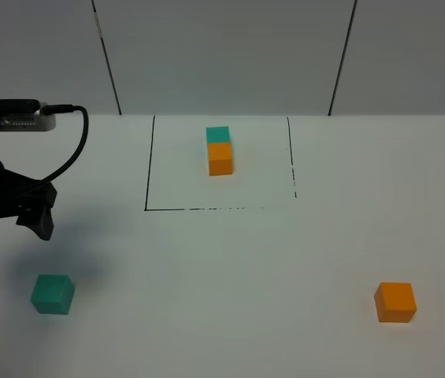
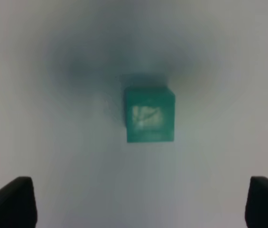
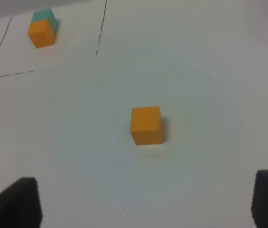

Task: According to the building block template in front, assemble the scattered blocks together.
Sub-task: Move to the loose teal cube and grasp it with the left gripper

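Teal block, blurry, unfocused

We see a white worktop holding a green block, an orange block and a pair in a square.

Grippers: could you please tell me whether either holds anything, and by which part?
Nothing is held: the left gripper and right gripper are both open and empty.

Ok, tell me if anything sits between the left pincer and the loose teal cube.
Nothing visible does. The left pincer is open and faces the teal cube, with only white table showing between them.
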`<state>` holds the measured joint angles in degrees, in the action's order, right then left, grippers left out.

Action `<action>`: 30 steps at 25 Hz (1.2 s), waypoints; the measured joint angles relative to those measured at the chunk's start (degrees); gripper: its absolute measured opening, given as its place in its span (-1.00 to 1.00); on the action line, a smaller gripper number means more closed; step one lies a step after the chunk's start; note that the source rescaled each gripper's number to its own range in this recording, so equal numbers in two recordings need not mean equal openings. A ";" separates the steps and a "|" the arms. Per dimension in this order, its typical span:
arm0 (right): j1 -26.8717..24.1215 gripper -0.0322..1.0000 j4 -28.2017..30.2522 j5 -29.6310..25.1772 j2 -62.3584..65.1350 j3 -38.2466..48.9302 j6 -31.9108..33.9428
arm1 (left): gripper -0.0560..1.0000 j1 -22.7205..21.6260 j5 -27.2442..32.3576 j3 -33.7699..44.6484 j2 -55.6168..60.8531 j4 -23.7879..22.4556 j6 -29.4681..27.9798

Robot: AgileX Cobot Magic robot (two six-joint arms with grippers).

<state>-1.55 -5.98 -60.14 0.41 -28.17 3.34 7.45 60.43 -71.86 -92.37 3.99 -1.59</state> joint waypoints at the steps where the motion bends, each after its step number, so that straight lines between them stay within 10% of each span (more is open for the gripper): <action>1: 0.00 0.56 0.00 0.00 0.00 0.00 0.00 | 0.76 0.59 0.00 -0.82 -0.91 0.00 -0.33; 18: 0.00 0.56 0.00 0.00 0.00 0.00 0.00 | 0.76 5.46 4.95 -3.33 -9.72 -2.54 -7.53; 30: 0.00 0.56 0.00 0.00 0.00 0.00 0.00 | 0.76 5.46 -3.54 5.01 -9.72 -0.70 -7.85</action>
<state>-1.55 -5.98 -60.14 0.41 -28.17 3.34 12.91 56.89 -66.85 -102.09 3.28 -9.44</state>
